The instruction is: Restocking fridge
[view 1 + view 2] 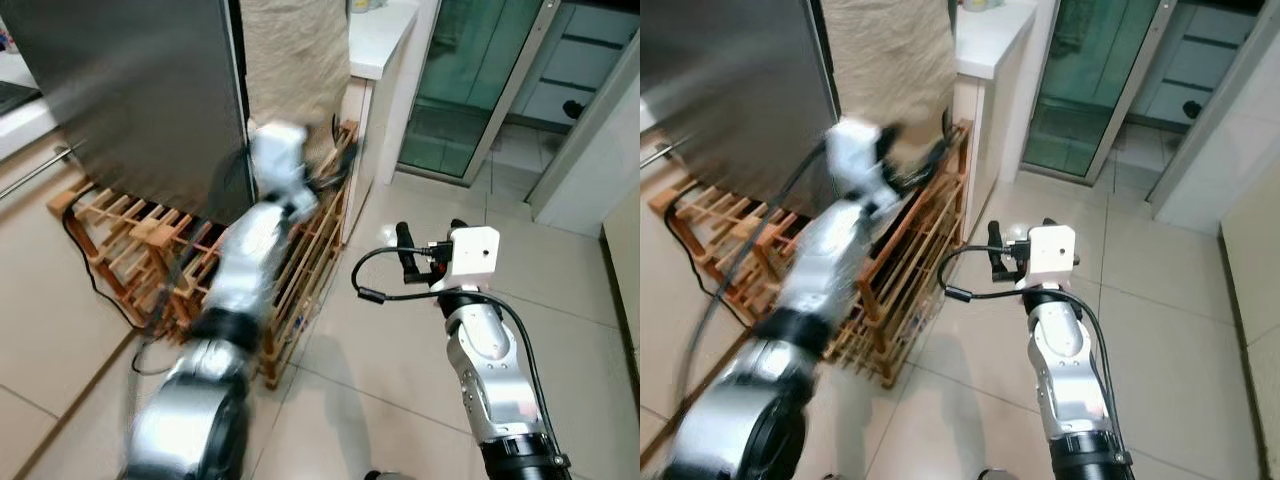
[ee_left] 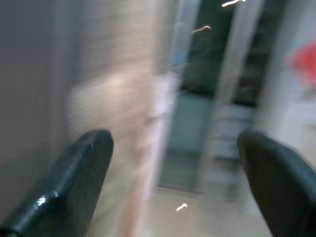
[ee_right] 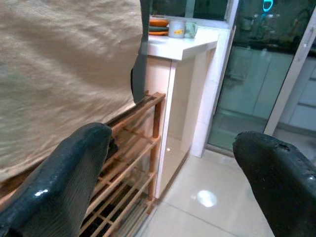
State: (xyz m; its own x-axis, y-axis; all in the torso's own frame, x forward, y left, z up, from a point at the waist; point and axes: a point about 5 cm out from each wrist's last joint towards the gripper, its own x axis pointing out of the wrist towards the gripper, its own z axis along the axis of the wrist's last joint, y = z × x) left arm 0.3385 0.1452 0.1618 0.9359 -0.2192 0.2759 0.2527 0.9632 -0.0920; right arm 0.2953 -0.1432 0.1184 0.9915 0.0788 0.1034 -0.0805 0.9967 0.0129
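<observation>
Our left tool (image 2: 173, 182) was raised toward the fridge (image 1: 130, 100), its fingers (image 2: 74, 182) spread wide with nothing between them; the fridge's steel face stood just beside it, with the cloth (image 1: 295, 60) draped beyond. The arm was blurred, so we could not tell whether it touched the door. Our right tool (image 3: 168, 182) hung lower, over the floor (image 1: 400, 340), likewise spread and empty. Ahead of it stood the wooden rack (image 1: 310, 250), with the white bench (image 3: 182, 47) above, carrying a cup (image 3: 177, 28) and an orange dish (image 3: 159, 22), and the glass door (image 1: 470, 80) off to its right.

We judged the restocking barely begun. The fridge looked shut, no food or bottle was in either tool, and we saw no goods waiting nearby. What remained, as we read it, was nearly everything: opening the door, fetching items, placing them inside, and closing up.
</observation>
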